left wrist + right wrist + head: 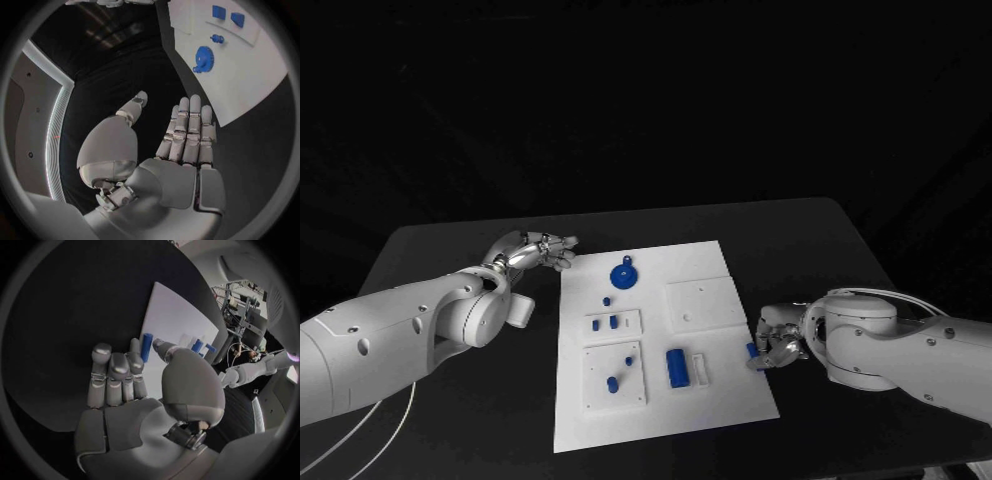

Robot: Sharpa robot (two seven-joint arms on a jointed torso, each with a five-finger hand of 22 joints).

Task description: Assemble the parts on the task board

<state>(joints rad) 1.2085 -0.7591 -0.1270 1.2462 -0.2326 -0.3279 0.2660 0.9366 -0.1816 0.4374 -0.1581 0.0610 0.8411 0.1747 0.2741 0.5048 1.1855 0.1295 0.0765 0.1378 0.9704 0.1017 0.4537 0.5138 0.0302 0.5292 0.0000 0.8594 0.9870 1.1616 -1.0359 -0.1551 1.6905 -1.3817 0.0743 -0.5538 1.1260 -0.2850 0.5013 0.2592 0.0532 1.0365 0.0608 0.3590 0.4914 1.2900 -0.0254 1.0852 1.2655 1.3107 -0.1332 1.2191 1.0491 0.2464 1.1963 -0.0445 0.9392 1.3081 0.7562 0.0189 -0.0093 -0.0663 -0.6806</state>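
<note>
Nearest the front edge of the white task board (733, 395), a square plate (615, 375) sits toward the board's left side with two small blue parts (615, 383) standing on it. Just beside it lies a blue cylinder (676, 368), with a white bar (702, 366) alongside. At the board's right edge the right hand (777, 343) hovers with its fingers and thumb part open at a short blue peg (146, 347); the right wrist view shows the peg upright between a fingertip and the thumb, over the board's edge. Farther back on the left side, a smaller plate (615, 323) carries two blue blocks (613, 322), and a blue knob (607, 299) stands just beyond it. A plain square plate (702, 303) lies toward the right edge. Near the far edge lies a blue gear (625, 274). Off the board's far left corner, over the black table (459, 245), the left hand (535, 252) hovers with fingers straight and apart, holding nothing.
</note>
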